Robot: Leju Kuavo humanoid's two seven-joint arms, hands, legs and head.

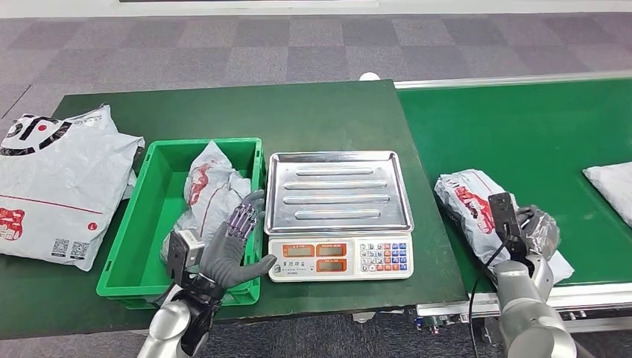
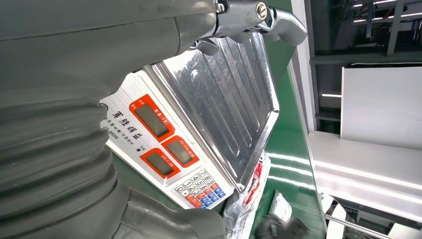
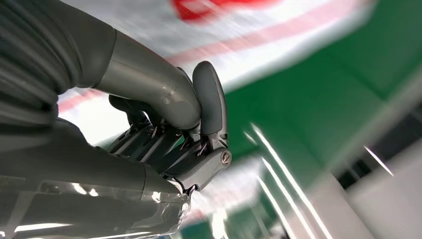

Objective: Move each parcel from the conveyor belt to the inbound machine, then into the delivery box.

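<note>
Parcels, count: four grey plastic mailers in the head view; one in the crate (image 1: 212, 195), one under the right hand on the belt (image 1: 471, 203), one at the far right edge of the belt (image 1: 611, 181), one large one on the table's left end (image 1: 56, 183)
Other things, count: one green crate (image 1: 145, 224); one weighing scale (image 1: 339, 215) with a steel tray on top and a white keypad front; one green conveyor belt (image 1: 522, 134); one dark green table (image 1: 246, 112)
Parcel in the crate: lies along the crate's length, long axis running from the near side away from the robot, its narrow end toward the far wall; red print faces up
Parcel on the belt: at the belt's near left part, just beside the table edge; long axis slants from far-left to near-right; red print on top; its near-right end is crumpled under the right hand
Parcel at belt's far edge: cut off by the picture edge, well apart from the right hand
Large parcel: flat on the table left of the crate, touching the crate's left wall; label near its near corner
Scale: between crate and belt, tray bare; the left wrist view looks across its three red-framed displays and ribbed tray
Left hand (image 1: 237, 242): raised over the crate's near right corner, fingers spread, holding nothing; thumb toward the scale
Right hand (image 1: 533, 227): moves quickly over the belt parcel's near end; in the right wrist view its fingers (image 3: 211, 104) are curled against the thumb, blurred; cannot tell whether the plastic is held
</note>
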